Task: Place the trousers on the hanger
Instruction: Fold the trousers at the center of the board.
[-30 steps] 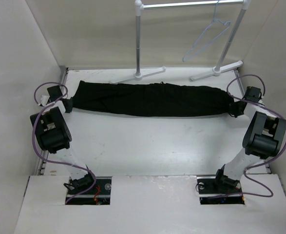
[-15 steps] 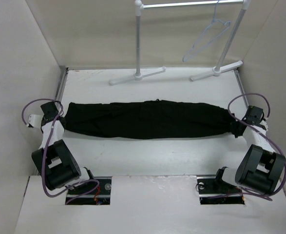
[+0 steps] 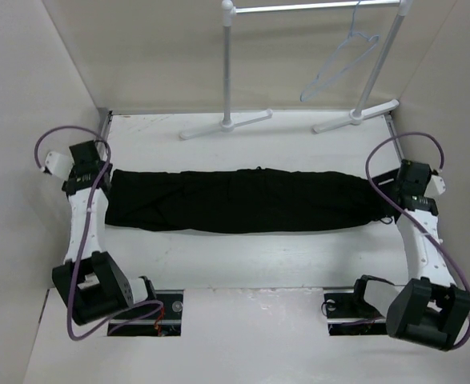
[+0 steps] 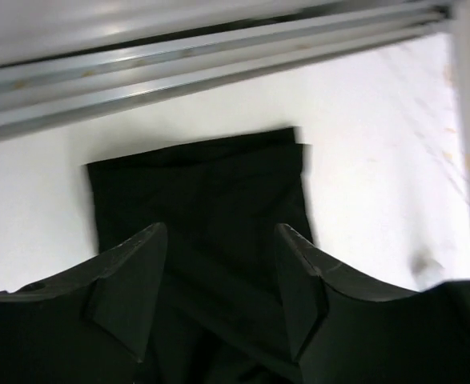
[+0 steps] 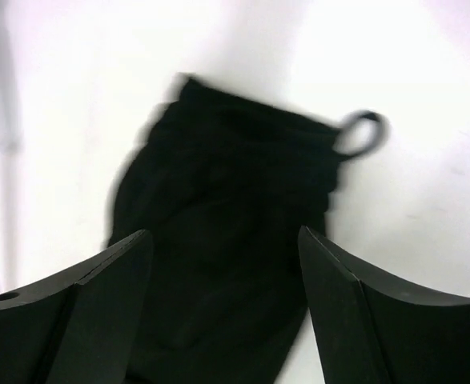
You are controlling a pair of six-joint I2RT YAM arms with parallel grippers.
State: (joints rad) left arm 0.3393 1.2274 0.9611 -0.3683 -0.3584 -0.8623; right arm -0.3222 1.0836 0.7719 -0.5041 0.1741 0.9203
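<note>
Currently one trousers (image 3: 243, 200), one hanger (image 3: 339, 70); left end effector (image 4: 218, 248) and right end effector (image 5: 222, 248) spread, gripping nothing.

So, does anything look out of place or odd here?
Nothing is spilled or damaged. The trousers lie stretched straight across the table. Only the hanger looks askew: it hangs slanted on the rack.
</note>
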